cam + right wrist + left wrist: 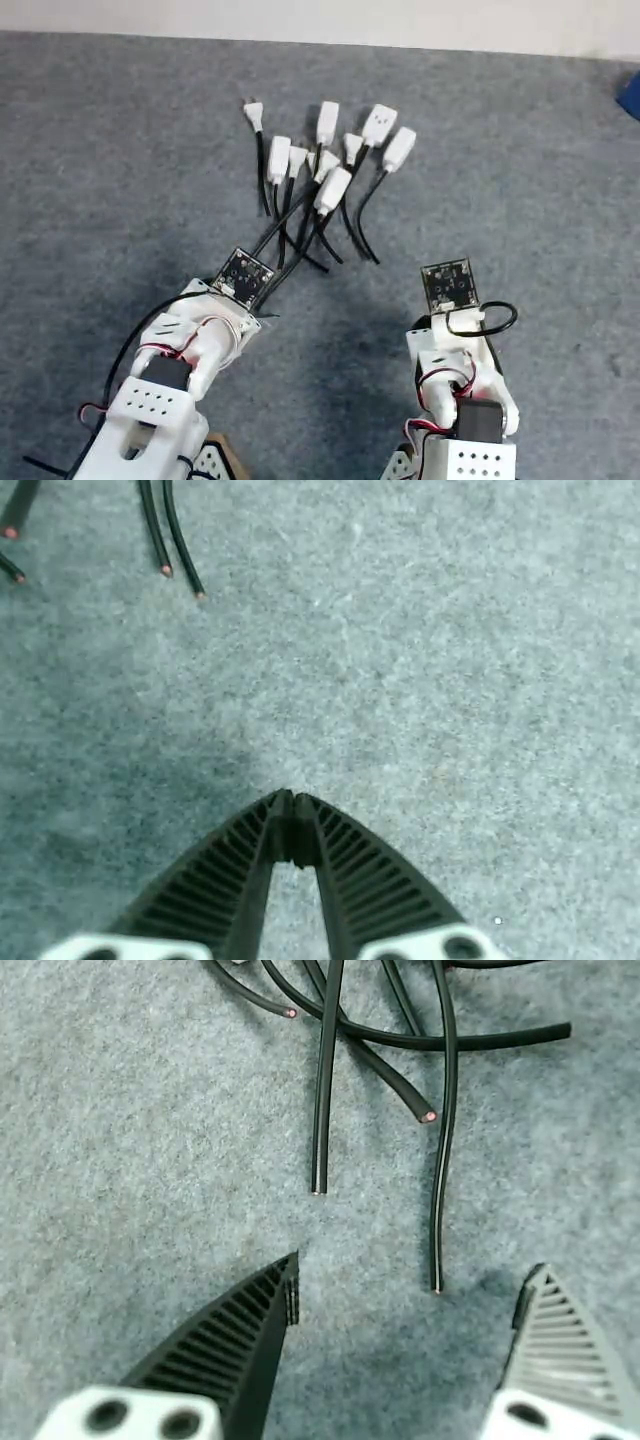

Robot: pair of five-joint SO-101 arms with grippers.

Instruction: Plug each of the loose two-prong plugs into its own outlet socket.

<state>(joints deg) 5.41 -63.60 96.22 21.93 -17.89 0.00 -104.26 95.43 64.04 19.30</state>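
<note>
Visibly, left hand [418, 1262] wide, right hand [291, 798] closed.

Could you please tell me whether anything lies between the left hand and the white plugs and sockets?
Nothing foreign. Only their own black cords lie on the grey carpet between the open left hand and the white plugs and sockets, cut ends pointing toward the hand.

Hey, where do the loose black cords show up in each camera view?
High view: black cords fan from the white plugs toward the arms, mid-table.
Left wrist view: black cords lie just ahead of the open left claw.
Right wrist view: cut ends of black cords lie farther ahead of the shut right claw.
Shared landmark: the grey mat under everything.
</note>
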